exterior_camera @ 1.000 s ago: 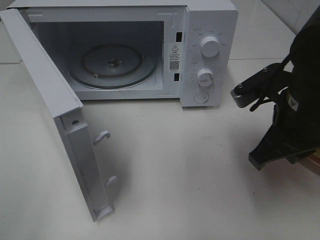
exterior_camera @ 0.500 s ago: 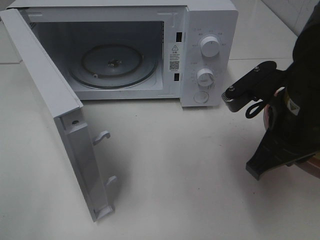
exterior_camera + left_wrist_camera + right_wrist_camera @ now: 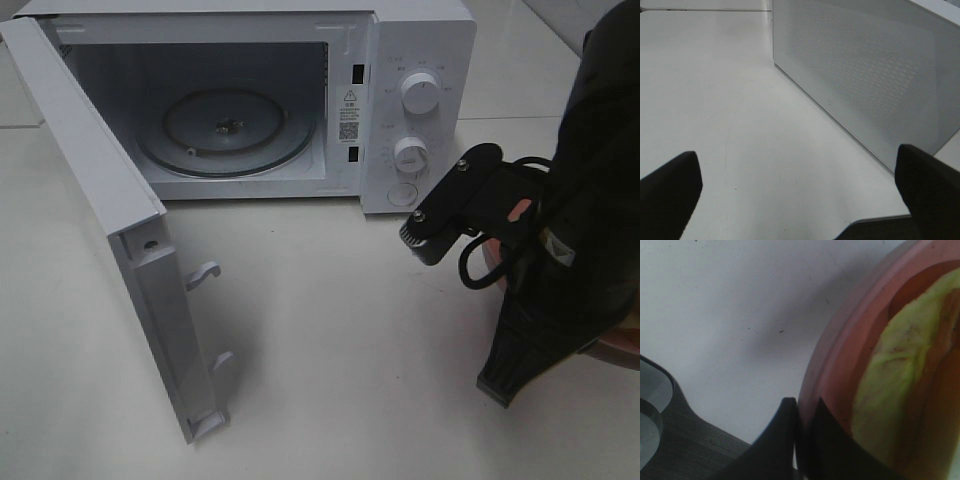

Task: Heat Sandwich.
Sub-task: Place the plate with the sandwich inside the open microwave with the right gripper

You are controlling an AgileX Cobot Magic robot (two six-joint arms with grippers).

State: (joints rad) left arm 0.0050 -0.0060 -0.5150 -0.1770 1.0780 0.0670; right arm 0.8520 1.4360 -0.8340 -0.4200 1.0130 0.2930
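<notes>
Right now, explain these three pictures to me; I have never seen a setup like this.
This is a robot with two arms, each ending in an end effector. The high camera looks down on a white table with a microwave, its door swung open. The dark shape at the right is the right arm. A camera on its wrist shows its end effector shut on the rim of a pink plate holding the sandwich. The left wrist camera shows the left end effector open, holding nothing, beside the microwave's open door.
</notes>
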